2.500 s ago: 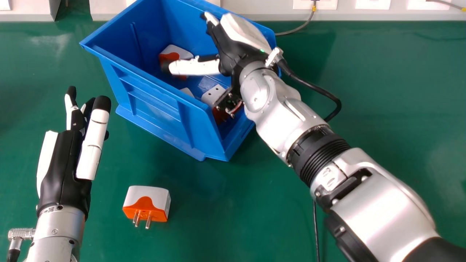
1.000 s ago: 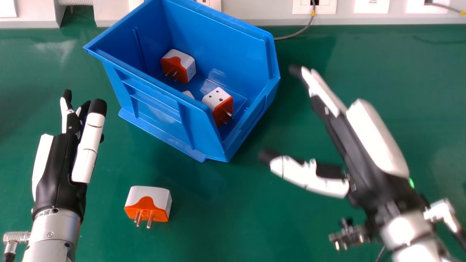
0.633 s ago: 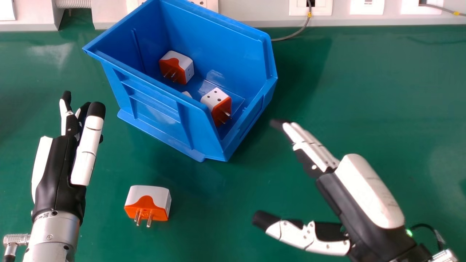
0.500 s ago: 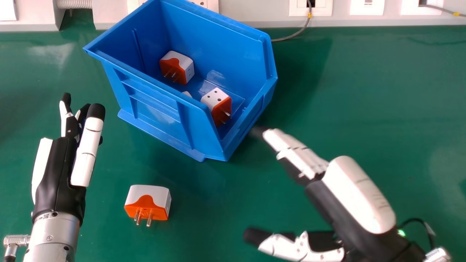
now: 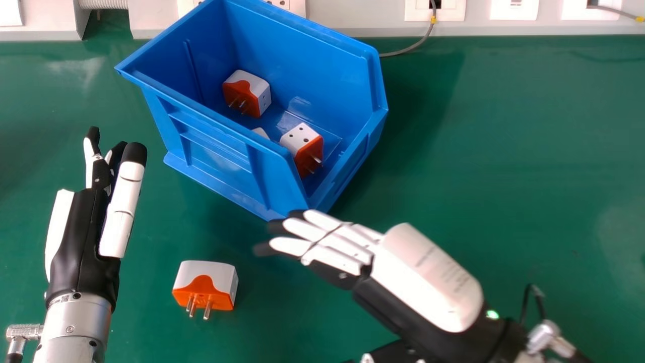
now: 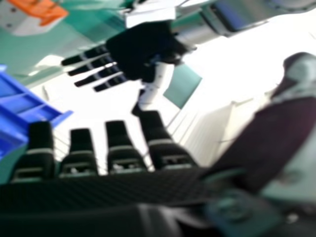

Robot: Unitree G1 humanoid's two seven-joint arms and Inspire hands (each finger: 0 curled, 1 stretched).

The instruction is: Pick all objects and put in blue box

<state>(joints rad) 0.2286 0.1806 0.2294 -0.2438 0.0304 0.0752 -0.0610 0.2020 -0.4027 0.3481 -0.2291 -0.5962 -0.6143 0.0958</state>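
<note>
You have the green table (image 5: 504, 126) spread across the head view, and on it, from the upper left to the upper middle of the frame, the blue box (image 5: 221, 156), upright with its mouth open to you. Inside you can count two orange-and-white adapters plainly, plus a white bit of what looks like a third.

Your right hand (image 5: 383, 272) comes in at the lower right and reaches to the lower middle, its fingers nearly straight and holding nothing. They overlap the box's near corner in the picture; you can't tell whether they touch it. Your left hand (image 5: 83, 232) stands at the left edge, opened out, and empty as far as you can see.

The loose adapter (image 5: 204, 282) lies on the table at the lower left of the frame, between the hands, its metal prongs (image 5: 207, 310) pointing towards the bottom edge. You're likely at the approach for this last pick: bring the right hand over it, thumb on one side and fingers on the other, then close.

In the box, one adapter (image 5: 247, 93) sits by the back wall, another (image 5: 304, 146) near the low end, and the white corner (image 5: 260, 132) peeks over the near rim.
</note>
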